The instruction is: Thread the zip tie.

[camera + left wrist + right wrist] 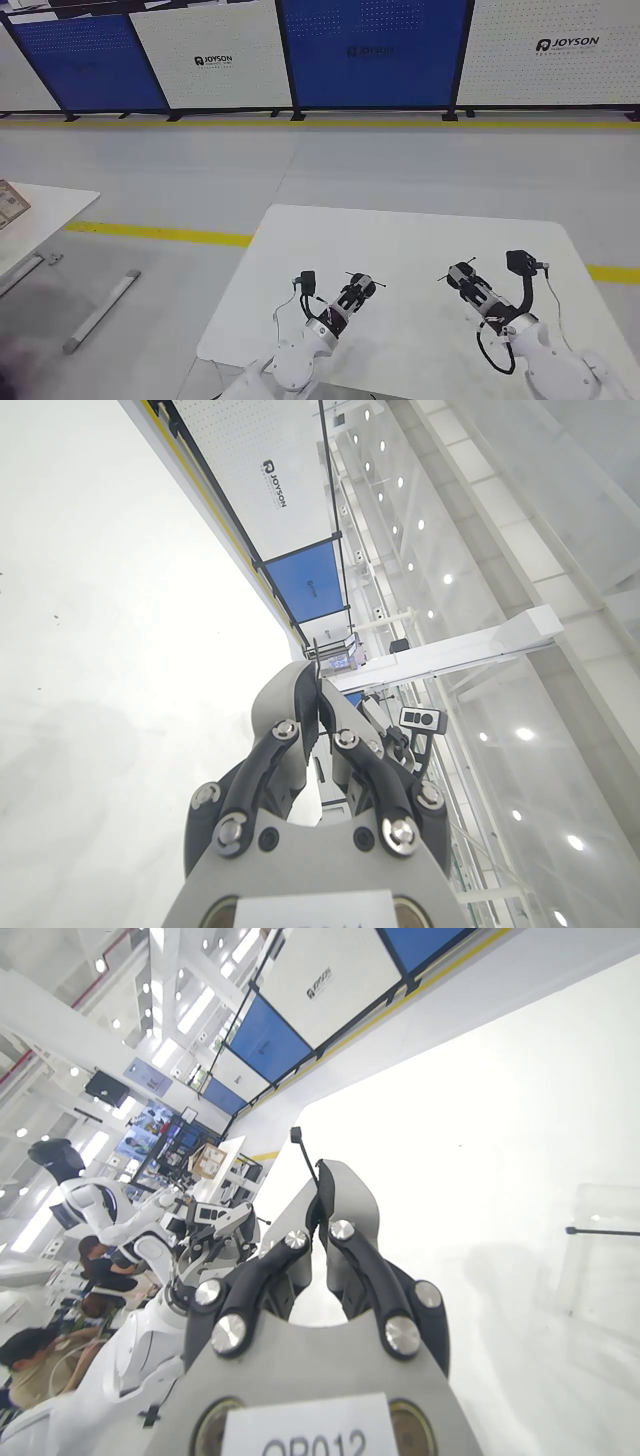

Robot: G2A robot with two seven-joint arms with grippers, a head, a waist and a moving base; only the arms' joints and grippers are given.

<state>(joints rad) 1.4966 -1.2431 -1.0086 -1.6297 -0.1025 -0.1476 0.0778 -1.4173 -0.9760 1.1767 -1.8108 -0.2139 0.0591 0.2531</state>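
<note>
Top view: printed logos mark the white and blue panels [215, 50] at 12 o'clock, beyond the white counter [400, 240]. Over it, the right pincer [459, 272] lies at 3 o'clock of the left pincer [361, 286]. The right pincer is clamped on a black tie [304, 1153], long axis running 8-to-2 o'clock, its square head jutting past the fingertips. The left pincer is clamped on a thin black strip [315, 652], lying nearly 9-to-3. A white printed label [305, 1428] sits behind the right pincer. A second tie [602, 1231] lies flat on the counter.
</note>
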